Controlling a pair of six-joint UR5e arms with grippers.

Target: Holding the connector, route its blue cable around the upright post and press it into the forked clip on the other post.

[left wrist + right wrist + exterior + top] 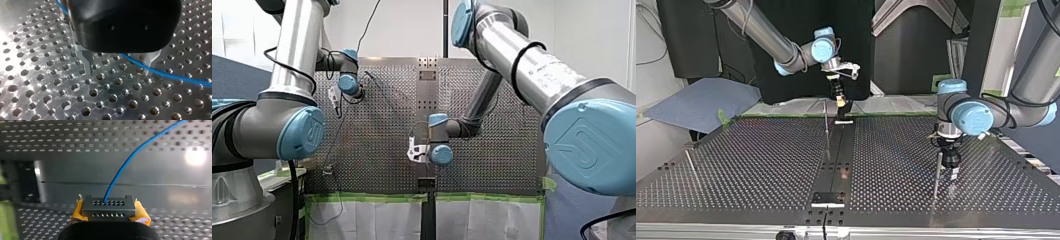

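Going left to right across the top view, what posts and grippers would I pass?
A thin rod near the left edge, upright post at the middle, my right gripper, second post, my left gripper.

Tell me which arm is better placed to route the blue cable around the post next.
Right. My right gripper is shut on the connector, with the blue cable leading from it; my left gripper is open.
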